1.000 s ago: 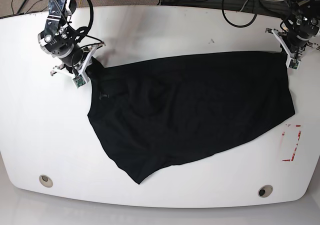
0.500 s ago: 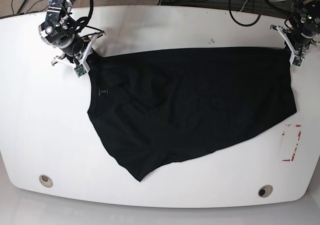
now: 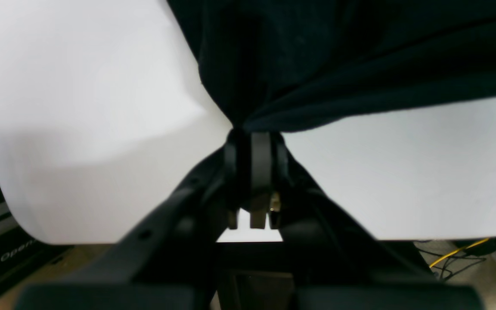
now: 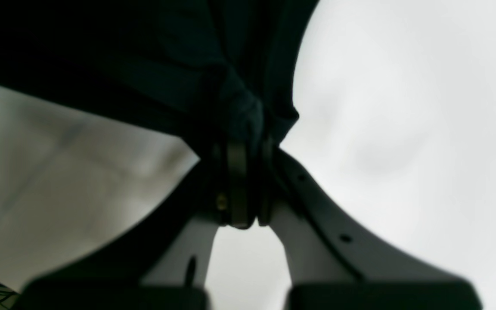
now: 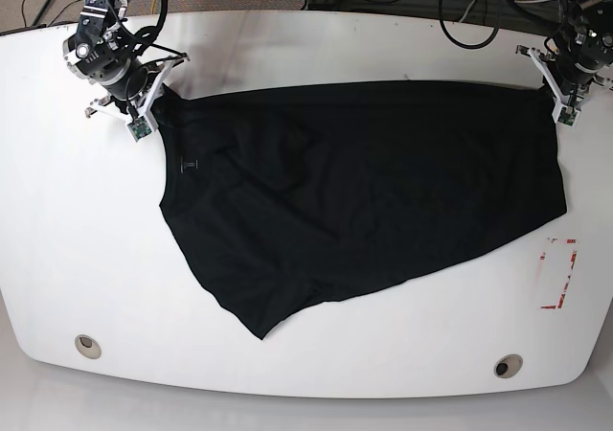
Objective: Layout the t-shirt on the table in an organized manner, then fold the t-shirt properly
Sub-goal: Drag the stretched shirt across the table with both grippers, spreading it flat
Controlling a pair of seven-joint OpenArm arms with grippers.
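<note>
We see the black shirt (image 5: 359, 187) spread over the table (image 5: 306, 374), its far edge pulled into a nearly straight line between the two grippers. The left gripper (image 5: 556, 94) sits at the far corner of the table on the base view's right, jaws clamped tight on a bunched corner of shirt; in the left wrist view the cloth (image 3: 317, 56) fans out away from the closed left gripper (image 3: 252, 133) and white table shows on either side. The right gripper (image 5: 148, 115) is at the opposite far corner, also pinched shut on the shirt; the right wrist view shows a wad of fabric (image 4: 239, 107) gathered just ahead of the closed right gripper (image 4: 243, 146).

From the right gripper the shirt runs down and toward the near edge, ending in a pointed flap roughly mid-table. From the left gripper the side edge drops toward a red mark (image 5: 558, 273), stopping just short of it. Two grommet holes (image 5: 87, 345) lie near the front edge, apart from the cloth. Cables (image 5: 460, 10) hang behind the table.
</note>
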